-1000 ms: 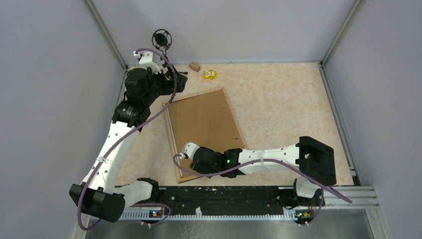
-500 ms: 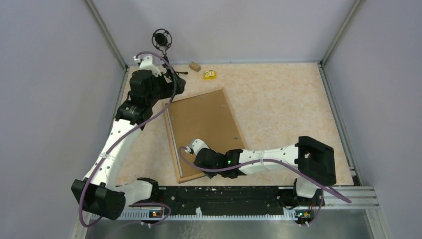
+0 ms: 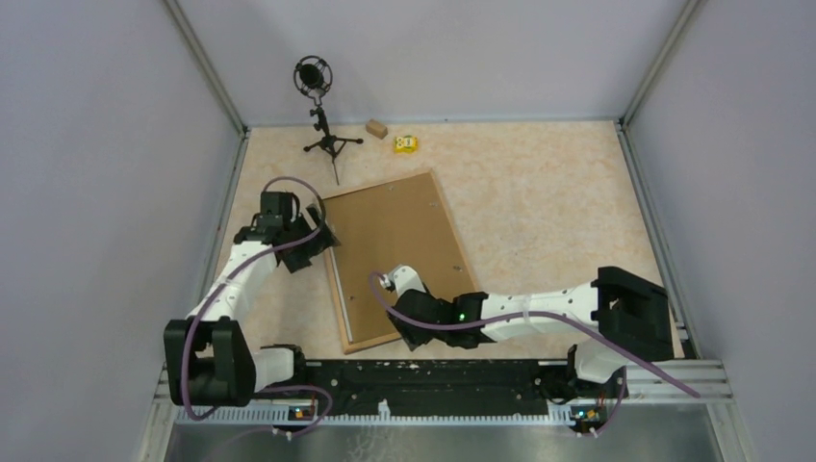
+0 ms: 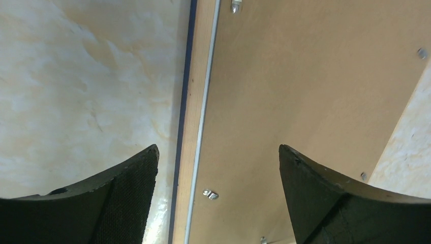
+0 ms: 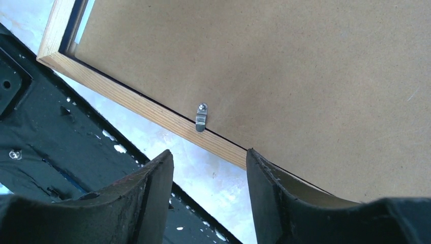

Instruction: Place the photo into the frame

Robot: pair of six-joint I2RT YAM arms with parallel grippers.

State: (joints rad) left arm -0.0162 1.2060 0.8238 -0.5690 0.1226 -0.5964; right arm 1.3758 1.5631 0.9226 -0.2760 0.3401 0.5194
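Here the frame (image 3: 334, 274) lies flat on the table (image 3: 539, 192), light wood side up and skewed toward the left, with the brown backing board (image 3: 395, 236) lying within its rim. The left gripper (image 4: 218, 157) hangs over the frame's left rail, jaws wide apart and holding nothing (the rail runs between them). The right gripper (image 5: 209, 157), likewise parted and empty, hovers above the near rail beside a small metal clip (image 5: 201, 117).

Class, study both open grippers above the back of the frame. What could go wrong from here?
1. The right gripper hangs open over a small metal clip on the frame's near rim; closing could miss or bend it.
2. The left gripper straddles the left rim; pressing down might slide the frame.
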